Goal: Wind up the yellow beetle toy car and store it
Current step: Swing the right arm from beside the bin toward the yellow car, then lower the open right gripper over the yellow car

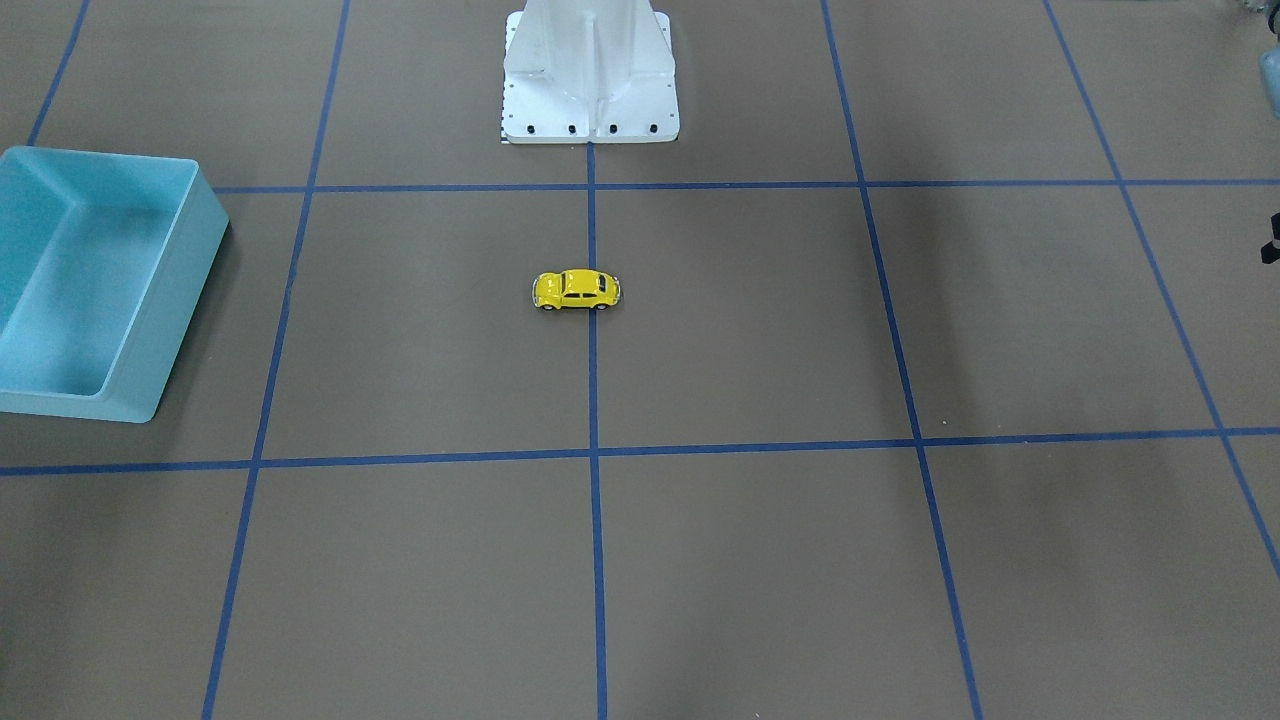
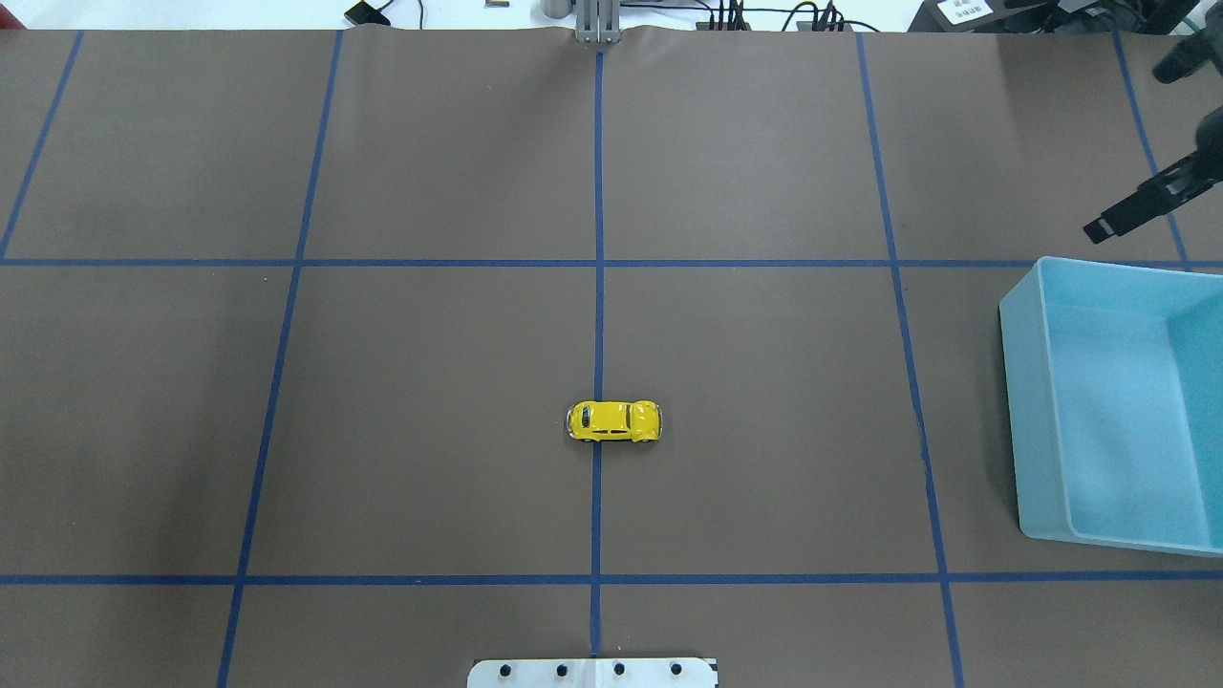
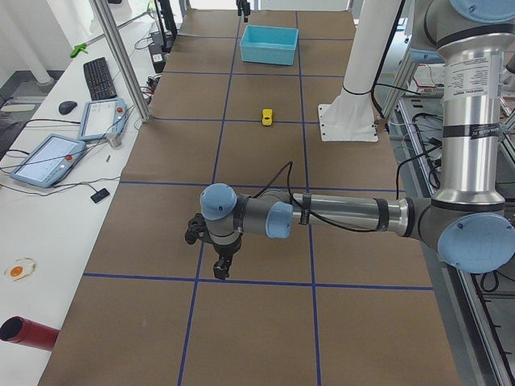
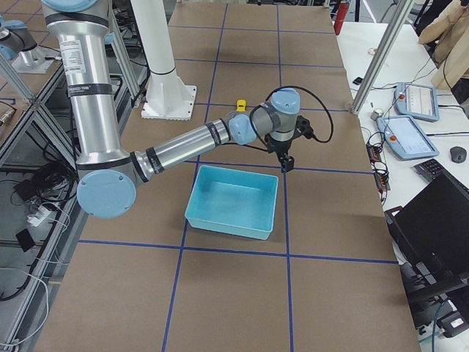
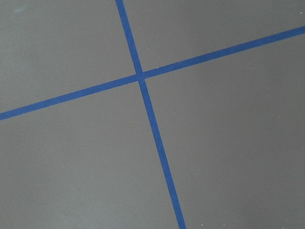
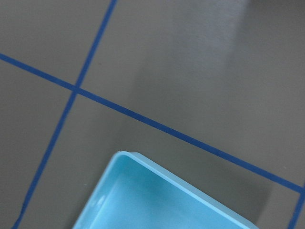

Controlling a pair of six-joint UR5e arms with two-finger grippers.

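Yellow beetle toy car [image 2: 613,421] upright on its four wheels near the middle of the table [image 2: 430,382], sitting right across the centre blue tape line [image 2: 598,315], touched by nothing. Long axis lying left to right, so crosswise to that line and parallel with the near edge by the white robot base [image 2: 592,673]. Somewhat nearer to the base than to the far edge.

Light blue bin [image 2: 1020,411], open-topped, well apart from the car at the right side. Right gripper [image 2: 1104,226] hanging just beyond the far wall of the bin, above the table. Seen edge-on in the overhead view, but the jaws stand apart. Left gripper [image 3: 221,272] pointing down over a tape crossing far to the left, well apart from the car. Shown only in the side view, jaws again apart. No fingers in either wrist view.

Judging by this, nothing of the task begun yet: car not wound, not stored. From the right gripper, car lying to the left and nearer to the base. Seemingly the closer arm, and on the bin side too. Probably best to come down with the fingers closing across the narrow width, one on the near flank and one on the far flank, leaving the left-right direction free for the pull-back rolling.
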